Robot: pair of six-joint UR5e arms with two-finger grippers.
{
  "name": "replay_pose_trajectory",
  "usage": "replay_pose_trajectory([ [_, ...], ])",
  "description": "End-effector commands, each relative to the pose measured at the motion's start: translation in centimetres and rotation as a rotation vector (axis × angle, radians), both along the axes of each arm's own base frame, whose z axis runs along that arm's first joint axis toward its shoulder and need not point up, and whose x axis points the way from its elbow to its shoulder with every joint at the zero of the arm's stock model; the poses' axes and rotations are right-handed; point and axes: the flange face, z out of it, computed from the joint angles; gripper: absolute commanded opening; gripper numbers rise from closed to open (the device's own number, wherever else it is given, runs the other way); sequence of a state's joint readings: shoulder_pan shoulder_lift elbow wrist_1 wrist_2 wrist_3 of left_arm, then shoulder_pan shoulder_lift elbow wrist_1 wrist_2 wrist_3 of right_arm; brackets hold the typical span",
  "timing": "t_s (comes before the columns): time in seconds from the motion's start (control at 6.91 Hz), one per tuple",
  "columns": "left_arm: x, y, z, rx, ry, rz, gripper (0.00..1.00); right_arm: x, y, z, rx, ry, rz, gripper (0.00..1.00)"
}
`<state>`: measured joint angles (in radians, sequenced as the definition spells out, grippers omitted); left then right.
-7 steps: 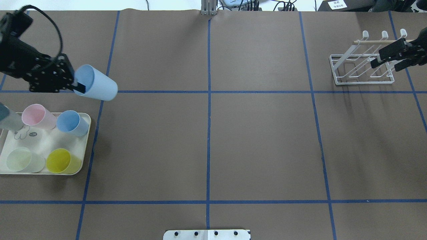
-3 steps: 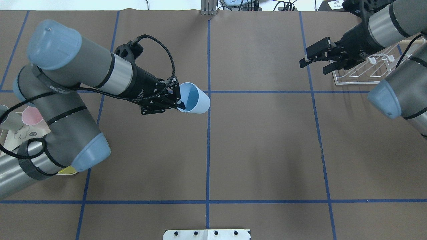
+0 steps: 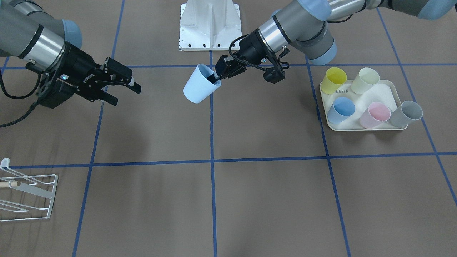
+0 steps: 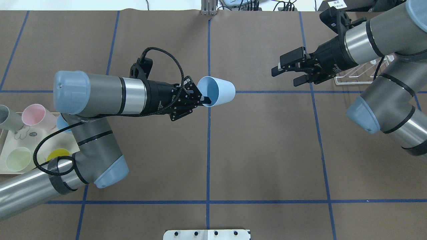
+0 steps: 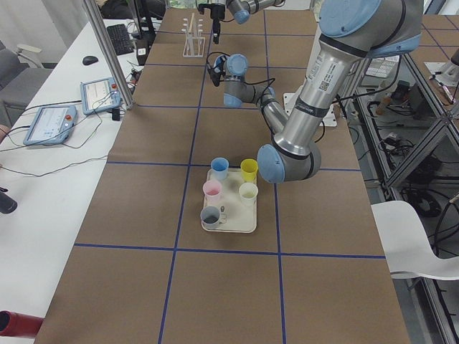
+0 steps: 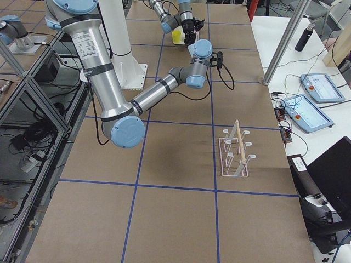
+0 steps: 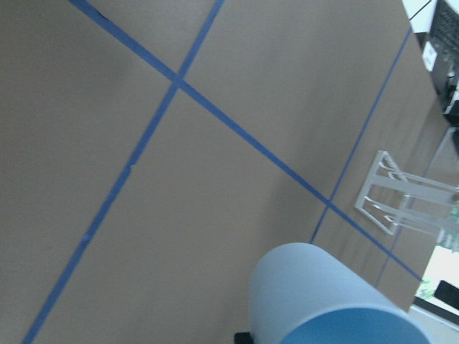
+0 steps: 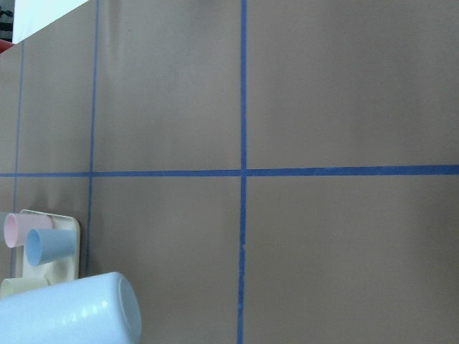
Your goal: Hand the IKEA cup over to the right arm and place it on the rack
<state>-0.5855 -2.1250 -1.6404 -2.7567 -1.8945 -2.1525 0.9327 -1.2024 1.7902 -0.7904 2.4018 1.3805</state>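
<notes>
Trainee: Brown paper gridded with blue tape covers the worktop (image 3: 267,142). Front-facing view: where is the cup?

Instructor: The light-blue cup (image 3: 198,85) hangs in the air near the centre line. It is tilted, with its base toward the right arm. The left claw (image 3: 217,76) is clamped on the rim, one finger inside the mouth. The right claw (image 3: 127,95) stands spread, well apart from the cup. The rack (image 3: 32,196) sits near the worktop's corner on the right arm's side. Five other cups (image 3: 375,114) stand on the tray (image 3: 360,127).

Trainee: Overhead view?

Instructor: The cup's base faces the right claw across an open gap. My judgement of the procedure is as follows. Advance the right claw spread and straddle the wall near the base. Close it, and only then release the left.

Trainee: Side views?

Instructor: Both claws are too small there to judge either grip.

Trainee: Wrist views?

Instructor: The left wrist shows the cup wall with the rack beyond it. The right wrist shows the cup's base low in the left corner, so the approach probably needs steering toward it. One risk is that the smooth tapered wall may slip. Grip it away from the left fingers.
</notes>
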Motion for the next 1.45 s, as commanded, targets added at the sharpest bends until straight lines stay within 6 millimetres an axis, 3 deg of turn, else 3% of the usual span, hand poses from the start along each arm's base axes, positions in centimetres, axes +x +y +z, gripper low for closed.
replay_pose_trajectory([
  [0.0, 0.0, -0.6, 4.9, -0.015, 0.301, -0.025, 0.0, -1.3, 2.3, -2.5, -0.021, -0.163, 0.041, 0.97],
  [0.14, 0.4, -0.8, 8.3, 0.025, 0.371, -0.022, 0.0, -3.1, 4.1, -3.9, -0.083, -0.282, 0.074, 0.98],
  [0.43, -0.3, 0.1, 8.8, 0.037, 0.525, -0.084, 0.0, -6.1, 7.9, -5.3, -0.136, -0.491, 0.098, 0.98],
  [0.58, -0.9, 0.5, 8.6, 0.052, 0.579, -0.091, 0.0, -6.4, 8.5, -5.8, -0.174, -0.555, 0.107, 0.97],
  [0.87, -1.4, 0.9, 7.9, 0.027, 0.659, -0.066, 0.0, -7.0, 8.2, -6.5, -0.183, -0.591, 0.1, 0.97],
  [1.16, -0.2, 2.9, 6.6, 0.033, 0.714, -0.015, 0.0, -7.9, 6.8, -5.3, -0.265, -0.763, 0.081, 0.97],
  [1.3, 0.5, 3.6, 5.6, 0.035, 0.73, 0.004, 0.0, -8.1, 6.5, -6.0, -0.288, -0.792, 0.072, 0.97],
])
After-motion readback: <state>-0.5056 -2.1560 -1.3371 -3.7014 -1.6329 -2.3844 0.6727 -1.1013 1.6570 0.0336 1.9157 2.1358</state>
